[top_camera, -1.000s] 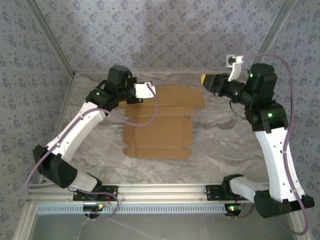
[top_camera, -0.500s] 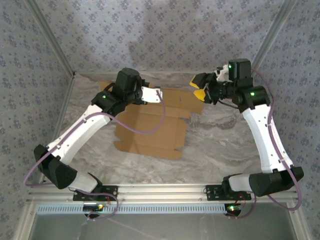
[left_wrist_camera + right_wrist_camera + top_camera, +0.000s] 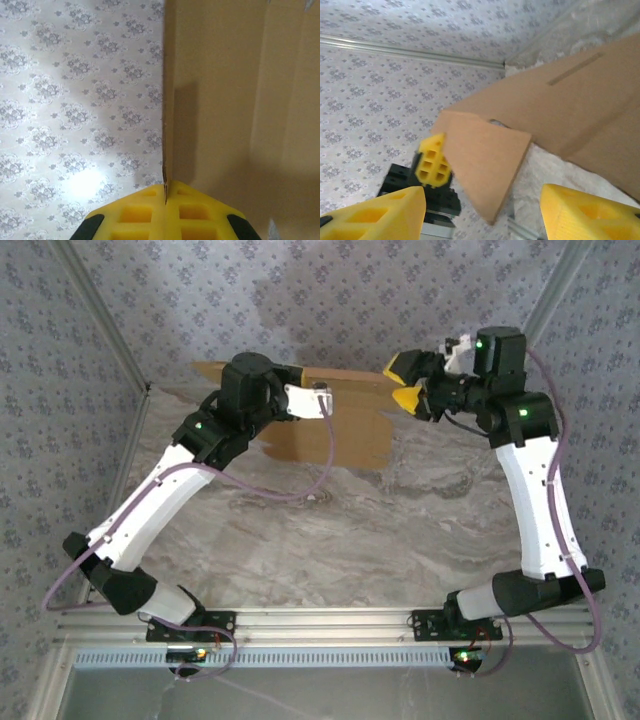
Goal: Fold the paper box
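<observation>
We see the left gripper (image 3: 165,196) clamped tight on an edge of the paper box (image 3: 345,435), which is lifted at the far edge of the marble table (image 3: 400,540). The right gripper (image 3: 403,382) is spread wide just beside the box's right flap (image 3: 480,165), with the patterned wall (image 3: 350,300) behind.

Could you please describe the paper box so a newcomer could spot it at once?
Look to the far edge of the marbled table, under the patterned back wall. There the paper box, a flat tan cardboard sheet with creases, is held up in the left claw. Nothing else there is brown.
</observation>
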{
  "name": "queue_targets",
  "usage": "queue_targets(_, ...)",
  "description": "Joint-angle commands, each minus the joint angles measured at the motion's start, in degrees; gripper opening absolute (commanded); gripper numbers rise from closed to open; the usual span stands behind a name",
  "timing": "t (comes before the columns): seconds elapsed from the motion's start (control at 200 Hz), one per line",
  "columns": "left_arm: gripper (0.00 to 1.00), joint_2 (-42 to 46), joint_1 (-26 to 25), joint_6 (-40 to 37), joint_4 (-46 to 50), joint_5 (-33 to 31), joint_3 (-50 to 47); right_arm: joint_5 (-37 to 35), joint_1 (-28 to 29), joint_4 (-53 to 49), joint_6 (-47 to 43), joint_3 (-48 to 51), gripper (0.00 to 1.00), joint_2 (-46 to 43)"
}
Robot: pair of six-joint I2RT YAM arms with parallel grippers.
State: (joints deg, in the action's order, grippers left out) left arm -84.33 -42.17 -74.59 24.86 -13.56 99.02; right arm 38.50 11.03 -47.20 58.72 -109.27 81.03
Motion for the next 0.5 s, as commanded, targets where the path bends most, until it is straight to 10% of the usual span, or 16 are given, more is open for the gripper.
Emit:
queue_targets(0.0,0.00,3.4,-1.2,-1.8,-2.4,-2.8,-3.7,-4.1,-0.4,-4.9,-6.1,-4.5,0.64,-1.2)
queue_targets(0.495,0.00,11.7,-5.3,3.5,-1.8,-4.9,-17.8,-6.4,4.5,-10.3,-10.4,9.3,0.62,-7.0)
